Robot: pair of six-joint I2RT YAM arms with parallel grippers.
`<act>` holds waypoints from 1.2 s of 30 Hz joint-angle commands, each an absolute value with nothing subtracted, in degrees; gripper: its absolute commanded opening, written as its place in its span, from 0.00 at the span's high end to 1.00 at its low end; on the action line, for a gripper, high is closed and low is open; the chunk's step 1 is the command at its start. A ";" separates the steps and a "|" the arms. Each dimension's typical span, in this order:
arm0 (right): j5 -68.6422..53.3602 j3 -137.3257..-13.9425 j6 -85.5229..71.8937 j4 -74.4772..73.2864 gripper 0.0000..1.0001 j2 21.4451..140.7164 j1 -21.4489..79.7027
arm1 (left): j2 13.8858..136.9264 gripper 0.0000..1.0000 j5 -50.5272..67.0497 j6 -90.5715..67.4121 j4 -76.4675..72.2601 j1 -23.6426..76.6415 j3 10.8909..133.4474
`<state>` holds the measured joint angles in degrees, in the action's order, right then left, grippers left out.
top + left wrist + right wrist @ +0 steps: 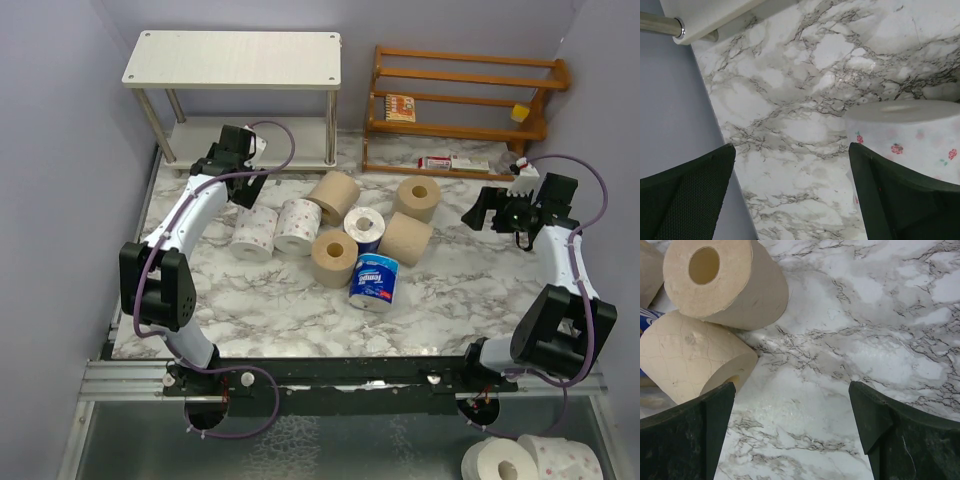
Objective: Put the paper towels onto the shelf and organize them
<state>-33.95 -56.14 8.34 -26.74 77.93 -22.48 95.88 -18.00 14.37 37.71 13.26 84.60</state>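
Paper towels point(333, 257): eight rolls, clustered mid-counter point(450, 290). Shelf point(235, 58): far left corner. Left tool point(790, 152): wide, empty, beside pink-dotted roll point(910, 135). Right tool point(791, 390): wide, empty, near right edge.

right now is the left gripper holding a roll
No, the left gripper is open with only table showing in its gap; the pink-dotted roll sits off to one side.

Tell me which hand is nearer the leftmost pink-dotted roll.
Left. The left hand sits right beside the pink-dotted roll, open; the right hand is far across the table, beyond the tan rolls.
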 commanded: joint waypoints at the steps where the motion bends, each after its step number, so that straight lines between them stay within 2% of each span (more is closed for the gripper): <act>1: -34.50 -56.95 7.77 -26.08 0.01 76.73 -22.24 | 94.11 0.01 -20.52 15.19 36.63 13.37 83.61; 6: -37.93 -56.09 7.99 -26.13 0.01 74.80 -22.24 | 96.42 0.01 -21.28 14.99 37.34 13.36 85.47; 14: -36.76 -56.29 8.80 -26.16 0.00 74.96 -22.24 | 99.01 0.01 -17.39 14.76 40.37 13.49 87.57; 21: -38.65 -55.62 8.75 -26.50 0.00 74.38 -22.24 | 92.28 0.01 -16.55 15.44 39.46 12.76 83.94; 25: -40.58 -55.11 8.10 -26.08 0.01 74.34 -22.24 | 85.55 0.01 -9.60 14.70 36.71 6.75 78.56; 29: -46.47 -59.37 11.21 -29.96 0.01 76.83 -19.50 | 78.93 0.01 3.76 11.33 36.60 -4.20 76.83; 34: -24.64 -69.93 12.41 -30.06 0.01 84.17 -7.95 | 73.67 0.01 8.89 10.96 37.97 -9.61 75.51; 36: -22.68 -77.65 10.23 -34.03 0.02 90.57 -7.65 | 72.17 0.01 7.18 11.51 38.46 -10.01 75.66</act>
<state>-34.35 -66.19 11.00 -30.20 81.78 -10.57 75.37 1.54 12.05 37.93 -9.96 76.42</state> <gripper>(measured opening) 0.996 0.991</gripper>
